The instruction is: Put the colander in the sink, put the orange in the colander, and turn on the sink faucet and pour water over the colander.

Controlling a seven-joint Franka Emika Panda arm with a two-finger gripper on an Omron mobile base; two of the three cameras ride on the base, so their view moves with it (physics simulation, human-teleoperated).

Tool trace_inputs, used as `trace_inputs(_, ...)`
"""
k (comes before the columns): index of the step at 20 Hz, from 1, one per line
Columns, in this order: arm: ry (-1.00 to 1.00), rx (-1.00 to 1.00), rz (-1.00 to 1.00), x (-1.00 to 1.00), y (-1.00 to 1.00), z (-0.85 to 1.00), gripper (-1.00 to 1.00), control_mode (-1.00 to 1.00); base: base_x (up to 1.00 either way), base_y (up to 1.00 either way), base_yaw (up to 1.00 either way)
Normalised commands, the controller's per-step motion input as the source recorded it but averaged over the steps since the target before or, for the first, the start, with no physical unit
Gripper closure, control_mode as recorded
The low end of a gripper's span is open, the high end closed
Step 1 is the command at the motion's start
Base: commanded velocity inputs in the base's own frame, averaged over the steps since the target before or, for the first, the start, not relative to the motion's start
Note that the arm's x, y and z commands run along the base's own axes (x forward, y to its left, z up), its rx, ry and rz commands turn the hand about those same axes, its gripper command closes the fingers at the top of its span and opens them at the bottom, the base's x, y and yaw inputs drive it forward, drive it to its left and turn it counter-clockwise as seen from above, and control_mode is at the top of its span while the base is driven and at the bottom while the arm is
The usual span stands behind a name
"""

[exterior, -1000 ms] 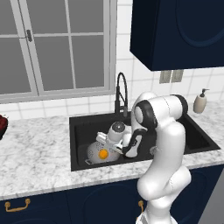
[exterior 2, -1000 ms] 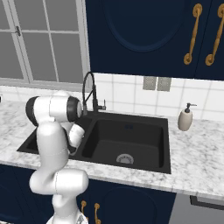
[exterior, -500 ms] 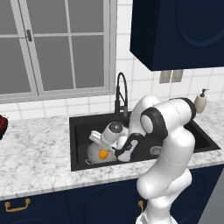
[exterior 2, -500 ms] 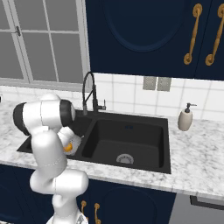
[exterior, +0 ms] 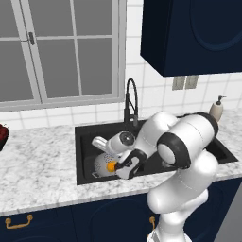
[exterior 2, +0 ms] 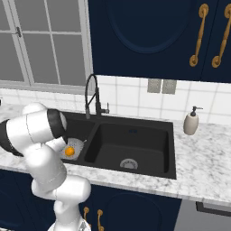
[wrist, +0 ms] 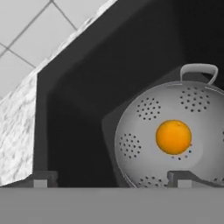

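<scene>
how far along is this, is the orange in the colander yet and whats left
Done: the colander sits in the left basin of the sink, and the orange lies in its bowl. In hand: nothing; the gripper is open and empty above the colander. Left: turning on the sink faucet; no water shows at its nozzle, so the rinse has not begun.

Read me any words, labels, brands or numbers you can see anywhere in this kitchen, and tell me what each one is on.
None: no readable text anywhere.
The soap dispenser is plain beige.
The colander, orange, sink, faucet and cabinets carry no lettering.
</scene>
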Motion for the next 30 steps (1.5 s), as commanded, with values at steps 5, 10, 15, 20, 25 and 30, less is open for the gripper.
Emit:
trace_inputs(5, 0.0, 0.0, 0.1, 0.19, 0.1, 1.0, -1.0, -1.0, 0.0, 0.0, 0.0)
trace_inputs(10, 0.0, 0.0, 0.09, 0.12, 0.0, 1.0, -1.0, -1.0, 0.0, 0.0, 0.0)
trace_inputs(15, 0.0, 0.0, 0.07, 0.04, 0.0, 1.0, -1.0, -1.0, 0.0, 0.0, 0.0)
trace_inputs(20, 0.0, 0.0, 0.05, 0.04, 0.02, 1.0, -1.0, -1.0, 0.0, 0.0, 0.0)
trace_inputs(25, 0.0, 0.0, 0.09, 0.31, 0.08, 1.0, -1.0, -1.0, 0.0, 0.0, 0.0)
trace_inputs(30, 0.01, 0.0, 0.05, 0.24, 0.01, 0.82, -1.0, -1.0, 0.0, 0.0, 0.0)
